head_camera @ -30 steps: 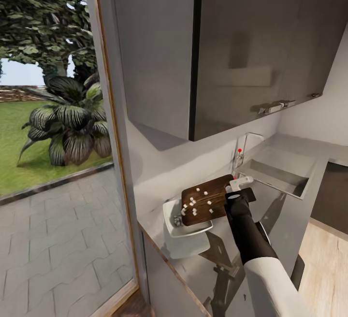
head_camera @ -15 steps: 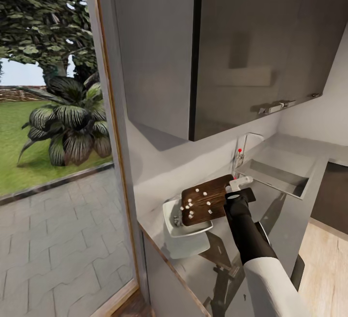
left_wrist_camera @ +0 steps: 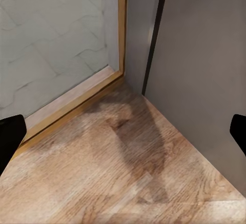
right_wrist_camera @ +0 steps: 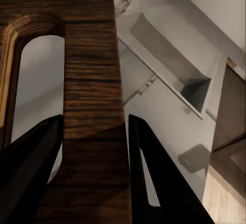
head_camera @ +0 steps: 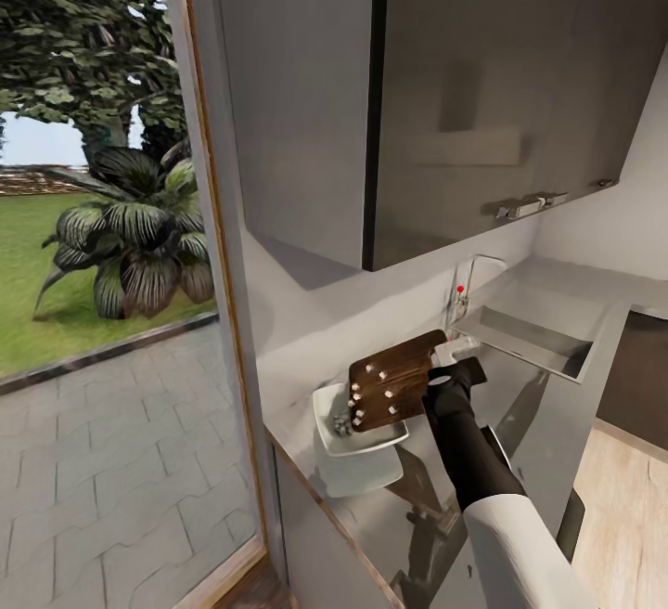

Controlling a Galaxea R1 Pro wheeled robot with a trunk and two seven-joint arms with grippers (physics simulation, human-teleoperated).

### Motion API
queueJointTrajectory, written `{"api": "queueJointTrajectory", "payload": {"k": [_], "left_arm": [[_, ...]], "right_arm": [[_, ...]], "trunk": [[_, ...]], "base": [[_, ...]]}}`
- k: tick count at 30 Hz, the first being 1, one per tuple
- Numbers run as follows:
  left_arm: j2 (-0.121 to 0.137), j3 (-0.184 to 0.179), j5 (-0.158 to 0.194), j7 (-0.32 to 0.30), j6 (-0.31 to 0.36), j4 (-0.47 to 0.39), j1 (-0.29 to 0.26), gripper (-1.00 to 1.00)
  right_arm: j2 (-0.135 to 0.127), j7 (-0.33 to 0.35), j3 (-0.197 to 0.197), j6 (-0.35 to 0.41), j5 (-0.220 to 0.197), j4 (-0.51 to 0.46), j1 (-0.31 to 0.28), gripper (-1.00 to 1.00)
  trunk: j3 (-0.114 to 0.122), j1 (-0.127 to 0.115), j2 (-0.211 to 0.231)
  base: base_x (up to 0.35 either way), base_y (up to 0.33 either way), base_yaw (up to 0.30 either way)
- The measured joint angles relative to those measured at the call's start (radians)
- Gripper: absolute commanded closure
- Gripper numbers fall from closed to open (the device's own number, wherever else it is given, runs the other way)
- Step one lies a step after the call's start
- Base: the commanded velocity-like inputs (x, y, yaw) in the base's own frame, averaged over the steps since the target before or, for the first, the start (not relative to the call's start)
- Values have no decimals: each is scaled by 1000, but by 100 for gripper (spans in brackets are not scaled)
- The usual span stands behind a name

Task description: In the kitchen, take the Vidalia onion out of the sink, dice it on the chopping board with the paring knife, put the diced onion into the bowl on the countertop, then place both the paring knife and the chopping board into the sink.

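My right gripper (head_camera: 447, 369) is shut on the handle end of the brown chopping board (head_camera: 394, 379), which it holds tilted with the low end over the white bowl (head_camera: 360, 449) on the grey countertop (head_camera: 524, 405). Small white pieces of diced onion (head_camera: 372, 369) cling to the board, and a few pieces (head_camera: 342, 424) lie in the bowl. In the right wrist view the fingers (right_wrist_camera: 41, 152) clamp the board (right_wrist_camera: 92, 80) beside its handle slot. The sink (head_camera: 538, 335) with its tap (head_camera: 461, 298) lies behind. My left gripper (left_wrist_camera: 123, 131) hangs open over the floor. The paring knife is out of view.
A dark wall cabinet (head_camera: 482, 98) hangs above the counter. A glass door with a wooden frame (head_camera: 209, 219) stands at the left, with a garden outside. Under the left gripper lies wooden floor (left_wrist_camera: 128, 172) beside a grey cabinet front (left_wrist_camera: 205, 55).
The right gripper has tipped the chopping board more steeply toward the bowl. The onion pieces have slid down the board and some have dropped into the bowl.
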Motion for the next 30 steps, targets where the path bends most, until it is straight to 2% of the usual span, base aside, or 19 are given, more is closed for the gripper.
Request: {"api": "queueJointTrajectory", "payload": {"k": [18,20,22,23,25,26,28,30], "left_arm": [[-1,0,0,0,0,0,0,-100],[-1,0,0,0,0,0,0,-100],[0,0,0,1,0,0,0,-100],[-1,0,0,1,0,0,0,-100],[0,0,0,1,0,0,0,-100],[-1,-1,0,1,0,0,0,-100],[0,-1,0,1,0,0,0,-100],[0,-1,0,1,0,0,0,-100]], "right_arm": [[-1,-2,3,-4,-3,4,0,100],[-1,3,3,-27,-12,2,0,100],[-3,13,1,-68,-55,-2,0,100],[-5,31,0,-86,-99,-4,0,100],[-12,113,-3,-101,-193,-8,0,100],[-14,167,-5,-103,-221,-9,0,100],[-18,259,-18,-104,-237,-21,0,100],[-21,303,-43,-104,-236,-33,0,100]], "trunk": [[0,0,0],[0,0,0],[0,0,0],[0,0,0],[0,0,0],[0,0,0],[0,0,0],[0,1,0]], "base": [[0,0,0],[-4,0,0],[-108,-55,0],[-216,-127,0],[-256,-151,0],[-273,-160,0],[-278,-163,0],[-281,-165,0]]}}
